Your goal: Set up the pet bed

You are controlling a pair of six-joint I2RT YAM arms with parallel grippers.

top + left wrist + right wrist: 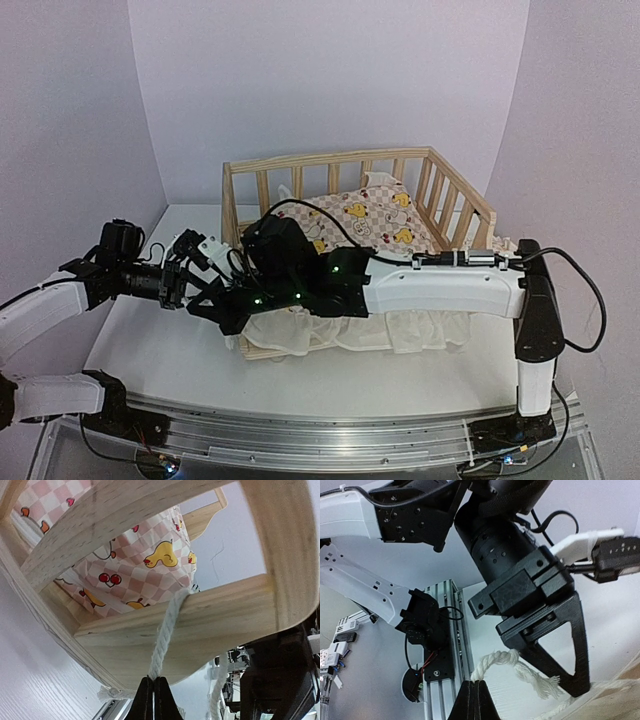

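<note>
The pet bed (pixel 258 165) is a light-wood slatted frame at the table's middle back. Its rail fills the left wrist view (pixel 225 615). A pink-checkered duck cushion (pixel 375 222) lies in it, and shows through the rail (pixel 140 565). My left gripper (pixel 153 681) is shut on a white rope (pixel 167 630) that runs up over the rail. My right gripper (pixel 479 682) is shut on a rope piece (pixel 495 662) with a frayed end, just under the left gripper's black fingers (pixel 560 655). Both grippers (pixel 212 272) meet at the bed's front left corner.
My right arm (pixel 450 285) stretches across the front of the bed. The cushion's white frill (pixel 400 330) hangs below it. Some of the frill sticks up at the bed's back. The aluminium base rail (pixel 320 430) runs along the near edge.
</note>
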